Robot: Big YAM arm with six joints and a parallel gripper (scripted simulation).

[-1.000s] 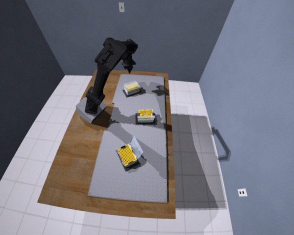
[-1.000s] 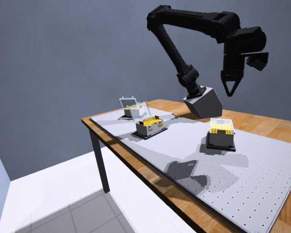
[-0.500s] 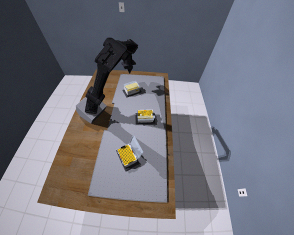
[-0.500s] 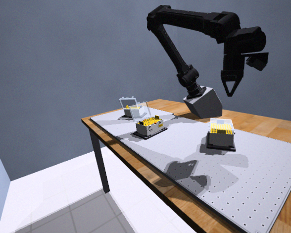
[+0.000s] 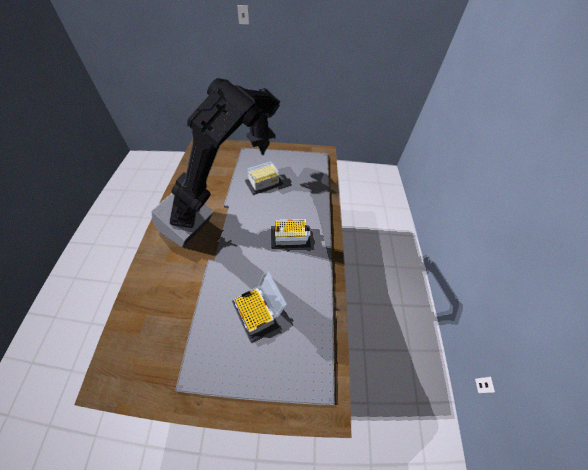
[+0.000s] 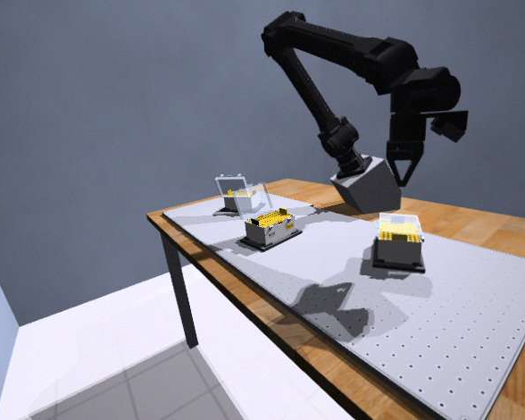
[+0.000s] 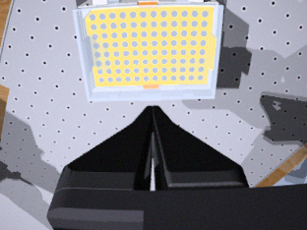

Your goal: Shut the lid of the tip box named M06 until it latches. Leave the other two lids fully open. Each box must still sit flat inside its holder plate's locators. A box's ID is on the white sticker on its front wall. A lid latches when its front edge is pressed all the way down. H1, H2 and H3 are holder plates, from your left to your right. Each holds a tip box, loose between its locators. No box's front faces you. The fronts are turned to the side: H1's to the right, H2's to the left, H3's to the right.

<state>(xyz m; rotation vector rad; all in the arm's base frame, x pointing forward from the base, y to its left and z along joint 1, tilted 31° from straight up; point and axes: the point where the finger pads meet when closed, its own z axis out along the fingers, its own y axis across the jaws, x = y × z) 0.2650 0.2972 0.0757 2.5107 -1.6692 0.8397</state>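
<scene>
tool (image 7: 153,114) hanging above the counter (image 7: 39,126), fingers pressed together, gripping nothing | closed-lid tip box (image 7: 150,47) sitting just beyond the fingertips, long axis running left-right in wrist view, label unreadable | two open-lid boxes (image 6: 269,228) (image 6: 237,197) standing well apart

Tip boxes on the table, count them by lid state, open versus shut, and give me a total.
Lid shut: 1, the box below the end effector.
Lid open: 2, the middle box and the far box.
Total: 3 tip boxes.
</scene>
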